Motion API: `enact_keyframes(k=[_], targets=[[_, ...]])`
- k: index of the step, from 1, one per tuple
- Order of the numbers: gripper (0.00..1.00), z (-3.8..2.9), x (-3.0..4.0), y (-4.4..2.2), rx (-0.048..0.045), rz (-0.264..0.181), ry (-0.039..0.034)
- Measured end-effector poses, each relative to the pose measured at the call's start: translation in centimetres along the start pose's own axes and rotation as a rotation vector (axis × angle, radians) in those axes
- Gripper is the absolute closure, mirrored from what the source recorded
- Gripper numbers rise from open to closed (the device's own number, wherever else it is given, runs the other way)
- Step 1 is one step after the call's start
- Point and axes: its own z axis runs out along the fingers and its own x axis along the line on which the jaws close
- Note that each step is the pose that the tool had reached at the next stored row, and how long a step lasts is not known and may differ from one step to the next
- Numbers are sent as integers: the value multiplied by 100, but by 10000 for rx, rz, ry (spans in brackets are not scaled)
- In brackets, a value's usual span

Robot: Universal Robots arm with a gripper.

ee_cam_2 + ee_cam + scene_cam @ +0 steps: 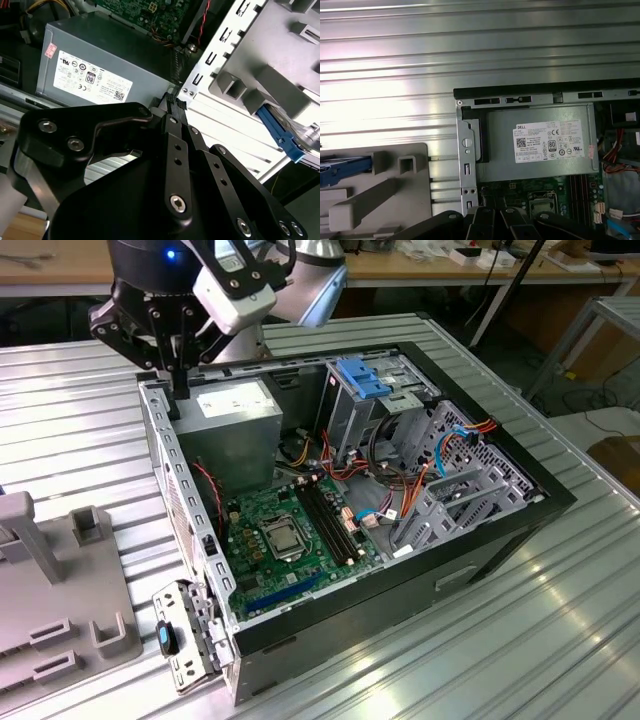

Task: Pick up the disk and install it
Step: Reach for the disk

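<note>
- I am hanging in the upper left of the exterior view, my gripper (182, 400) pointing down at a corner of the open computer case (500, 530).
- My fingers (176, 104) are pressing together at the tips and are pinching nothing.
- My tips are sitting at the case's perforated metal edge, just beside the grey power supply (235, 415), which is filling that corner of the case.
- The disk (278, 132) is lying outside the case in the grey plastic fixture (60, 580), which is standing on the ribbed metal table (560, 640) at the lower left of the exterior view.
- In both wrist views the disk's bright blue carrier rail is showing among the fixture's grey blocks.
- I am not touching the disk; it is lying apart from my fingers, with the case's wall between us.
- Inside the case the green motherboard (290, 530) is lying flat near the centre of the exterior view.
- A paler blue latch piece (362, 378) is sitting on the metal drive cage (350, 420) at the upper centre.
- Red, orange and blue cables (400, 490) are trailing across the case floor right of centre.
</note>
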Motion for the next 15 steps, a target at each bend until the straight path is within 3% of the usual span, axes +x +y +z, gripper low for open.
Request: enact_keyframes(k=[5, 15], targets=[[89, -2, 73, -5, 0, 1, 0], [89, -9, 294, -22, 0, 0, 1]])
